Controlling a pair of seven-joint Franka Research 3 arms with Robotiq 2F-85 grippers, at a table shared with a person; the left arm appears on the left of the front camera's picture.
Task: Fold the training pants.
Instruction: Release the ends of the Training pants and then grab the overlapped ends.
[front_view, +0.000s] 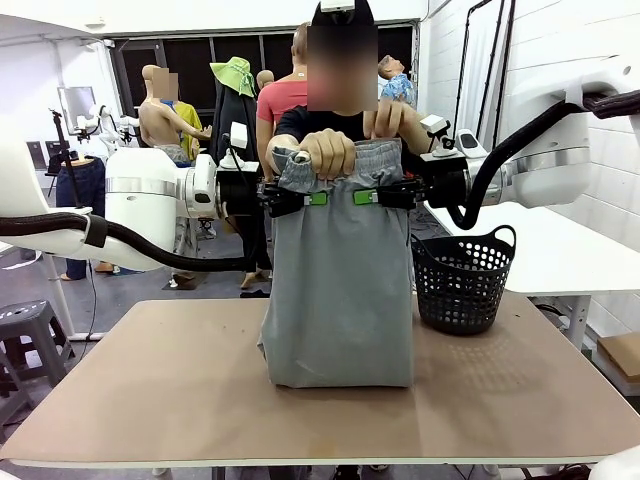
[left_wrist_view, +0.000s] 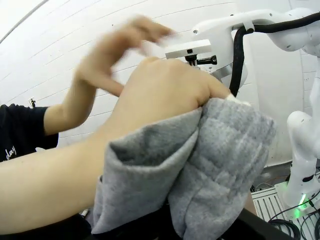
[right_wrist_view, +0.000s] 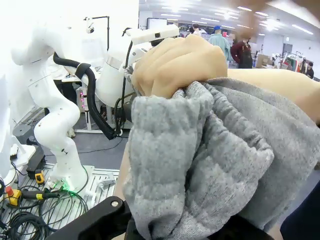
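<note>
A person across the table holds the light grey training pants (front_view: 340, 290) up by the gathered waistband, one fist (front_view: 325, 152) on its left part and the other hand (front_view: 390, 118) above its right corner. The pants hang straight, hem resting on the table (front_view: 150, 380). My left gripper (front_view: 315, 198) pinches the fabric just under the waistband from the left, and my right gripper (front_view: 367, 197) does the same from the right, green pads lying on the cloth. In the left wrist view, bunched grey pants (left_wrist_view: 220, 165) sit under the fist. In the right wrist view, the waistband (right_wrist_view: 200, 165) covers my fingers.
A black plastic mesh basket (front_view: 462, 285) stands on the table just right of the hanging pants. Bare tabletop lies to the left and in front. The person stands close behind the far edge.
</note>
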